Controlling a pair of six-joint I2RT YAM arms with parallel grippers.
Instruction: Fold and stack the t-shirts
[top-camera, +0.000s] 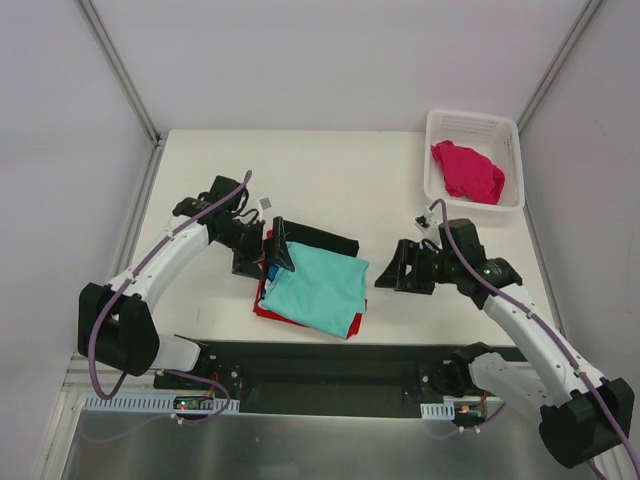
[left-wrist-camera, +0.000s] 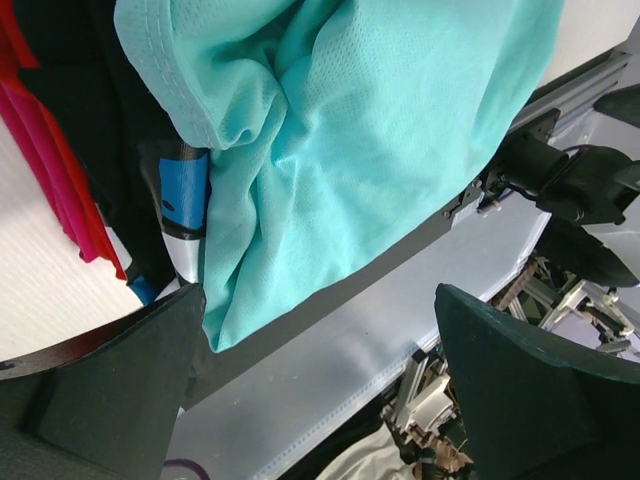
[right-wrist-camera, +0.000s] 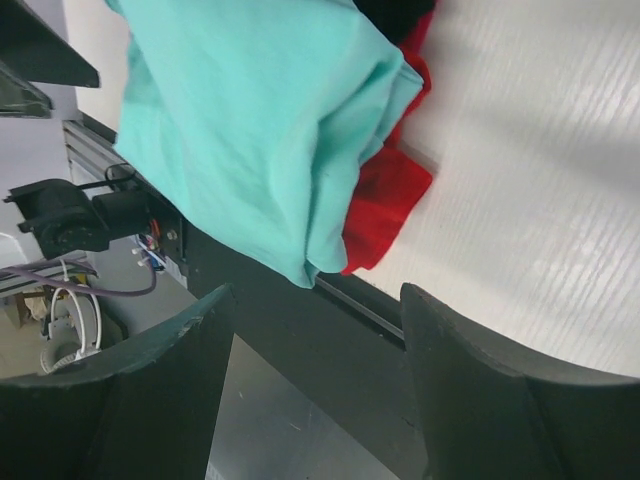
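One soft mint-teal cloth t-shirt — light, limp, likely to slump. Released and empty: left pincer, right pincer — best hold is the bunched hem just ahead of the left.

White table w/ basket, shirt stack, red shirt prob. lowest

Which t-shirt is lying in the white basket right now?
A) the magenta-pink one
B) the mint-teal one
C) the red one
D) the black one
A: the magenta-pink t-shirt sits bunched inside the white basket, while the mint-teal t-shirt lies on top of the pile on the table.
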